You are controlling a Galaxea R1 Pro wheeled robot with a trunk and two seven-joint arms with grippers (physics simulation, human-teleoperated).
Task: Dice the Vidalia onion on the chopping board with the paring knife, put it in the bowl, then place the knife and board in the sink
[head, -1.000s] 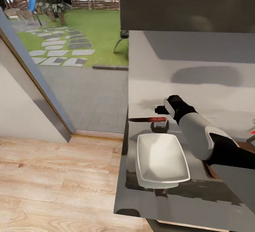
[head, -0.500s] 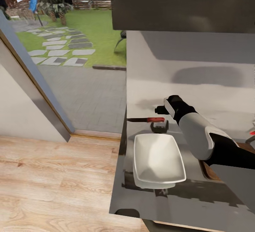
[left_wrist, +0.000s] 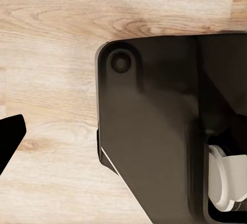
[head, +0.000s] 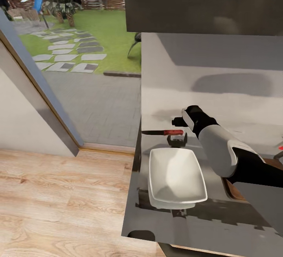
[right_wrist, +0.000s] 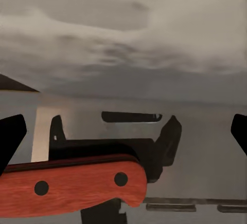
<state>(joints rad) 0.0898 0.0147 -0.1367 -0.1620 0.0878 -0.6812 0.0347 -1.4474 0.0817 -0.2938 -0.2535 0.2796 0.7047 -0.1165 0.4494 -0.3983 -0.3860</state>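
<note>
Red-handled, dark-bladed paring knife (head: 164, 132) lying on the countertop behind the white bowl (head: 177, 175).

chopping board (head: 232, 188) mostly hidden under the right arm, paring knife (right_wrist: 72, 185) handle cut off by the picture edge, blade out of sight

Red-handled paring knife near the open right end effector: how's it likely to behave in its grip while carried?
The red-handled paring knife is probably rigid and light: it lies level, with no visible droop. If it is held by the handle alone, the dark blade will overhang and may pivot if bumped. The glossy riveted handle looks smooth in the right wrist view, so it may slip in the right end effector.
</note>
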